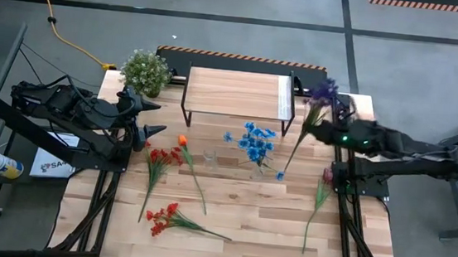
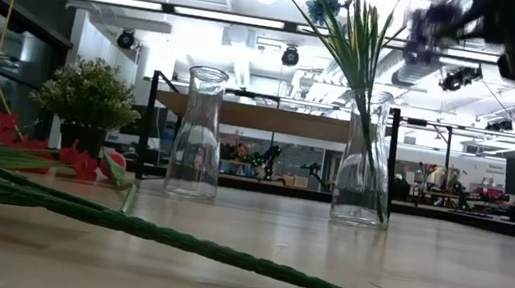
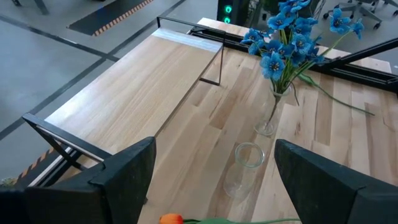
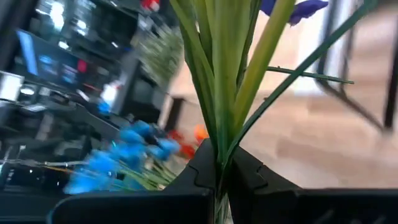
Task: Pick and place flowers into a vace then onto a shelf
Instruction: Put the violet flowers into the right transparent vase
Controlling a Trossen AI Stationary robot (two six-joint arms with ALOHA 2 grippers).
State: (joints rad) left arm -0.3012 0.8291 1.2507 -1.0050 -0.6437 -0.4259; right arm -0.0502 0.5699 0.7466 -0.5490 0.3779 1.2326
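My right gripper [image 1: 314, 129] is shut on a purple flower [image 1: 324, 92] above the table's right side, by the shelf's right end. The shelf [image 1: 239, 92] stands at the far middle. A glass vase [image 2: 365, 169] holds blue flowers [image 1: 256, 141] in the middle, and an empty vase [image 2: 198, 134] stands to its left. Red flowers [image 1: 158, 161], an orange one [image 1: 183, 141], more red ones [image 1: 165, 218] and a pink one [image 1: 325, 177] lie flat on the table. My left gripper [image 3: 214, 186] hangs open above the left side, with nothing between its fingers. My right gripper pinches the purple flower's bundle of green stalk and leaves [image 4: 221, 149] between its two fingers, partway along the stem below the bloom. The fingers come from the table's right, slanting slightly down, across the stem. The flower is tilted, bloom toward the far edge, stem end [image 1: 283, 170] over the table.
A bushy potted plant [image 1: 145, 71] stands at the far left corner beside the shelf. The right arm [image 1: 402, 148] reaches in from the right edge. Bare wood lies along the near edge between the red flowers and the pink stem.
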